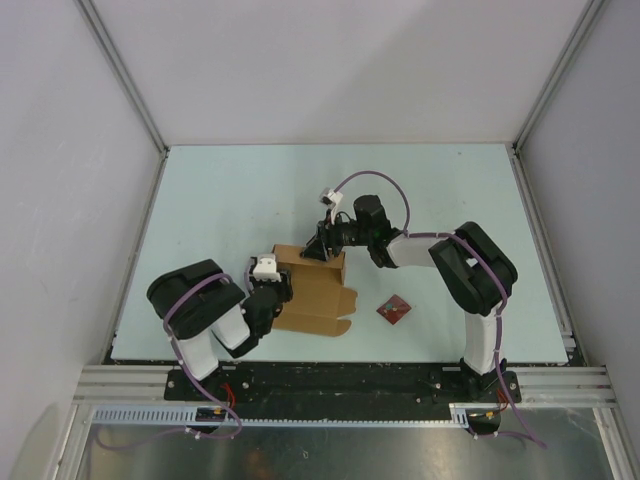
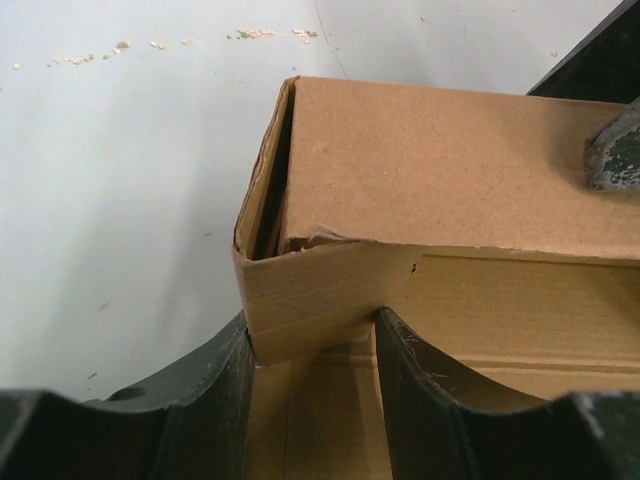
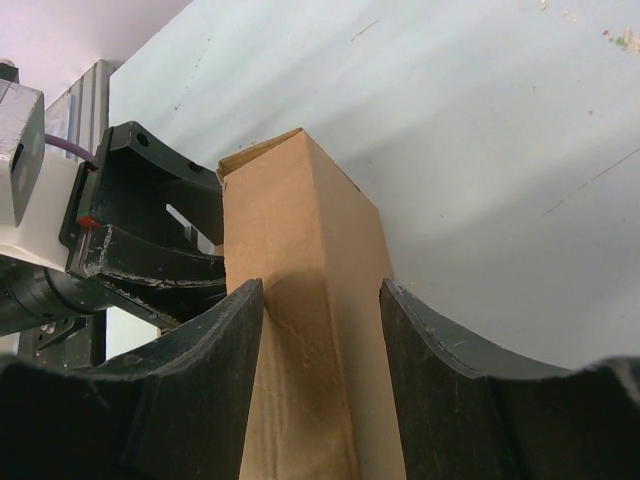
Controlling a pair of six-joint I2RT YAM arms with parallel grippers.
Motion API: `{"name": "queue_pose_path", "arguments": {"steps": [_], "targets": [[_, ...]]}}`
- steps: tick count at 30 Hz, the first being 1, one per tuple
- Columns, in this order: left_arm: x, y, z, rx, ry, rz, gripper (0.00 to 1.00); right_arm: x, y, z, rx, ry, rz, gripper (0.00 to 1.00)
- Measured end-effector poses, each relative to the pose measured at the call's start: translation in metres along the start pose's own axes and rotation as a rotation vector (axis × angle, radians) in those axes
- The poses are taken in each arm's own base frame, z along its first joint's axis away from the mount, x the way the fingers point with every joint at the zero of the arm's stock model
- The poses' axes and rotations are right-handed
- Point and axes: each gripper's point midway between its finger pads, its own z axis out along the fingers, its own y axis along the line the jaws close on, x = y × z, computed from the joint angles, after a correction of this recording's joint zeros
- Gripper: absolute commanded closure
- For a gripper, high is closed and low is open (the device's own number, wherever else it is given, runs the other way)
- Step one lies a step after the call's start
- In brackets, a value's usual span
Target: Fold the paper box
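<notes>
Box (image 1: 320, 295) at frame centre half-folded: walls up, front flap flat; left gripper (image 2: 312, 340) and right gripper (image 3: 322, 300) each pinch a wall.

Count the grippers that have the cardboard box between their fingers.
2. The left gripper pinches the paper box at a left corner; the right gripper pinches its far wall. Neither is hidden.

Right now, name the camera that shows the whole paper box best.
The top external view: only there the paper box shows whole, its flaps lying flat. The left wrist view shows just one corner, inside the left gripper; the right wrist view just a narrow end, inside the right gripper.
</notes>
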Motion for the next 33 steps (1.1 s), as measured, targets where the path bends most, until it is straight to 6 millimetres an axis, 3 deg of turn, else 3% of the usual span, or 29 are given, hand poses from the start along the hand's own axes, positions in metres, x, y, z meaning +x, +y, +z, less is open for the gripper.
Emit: {"name": "queue_pose_path", "arguments": {"steps": [2,6,9,30,33], "targets": [[0.000,0.000,0.000,0.003,0.000,0.006,0.65,0.000,0.001,0.000,-0.003,0.001,0.003,0.45],[0.000,0.000,0.000,0.009,0.001,0.018,0.53,0.001,0.001,0.000,-0.007,0.004,0.006,0.45],[0.001,0.000,-0.001,0.020,0.003,0.024,0.49,0.002,0.000,0.000,-0.009,0.004,0.011,0.43],[0.000,0.003,-0.008,0.027,0.009,0.028,0.49,-0.015,-0.007,-0.010,-0.037,-0.052,0.035,0.38],[0.001,0.002,-0.008,0.033,0.013,0.036,0.36,-0.016,-0.006,-0.010,-0.045,-0.053,0.036,0.38]]}}
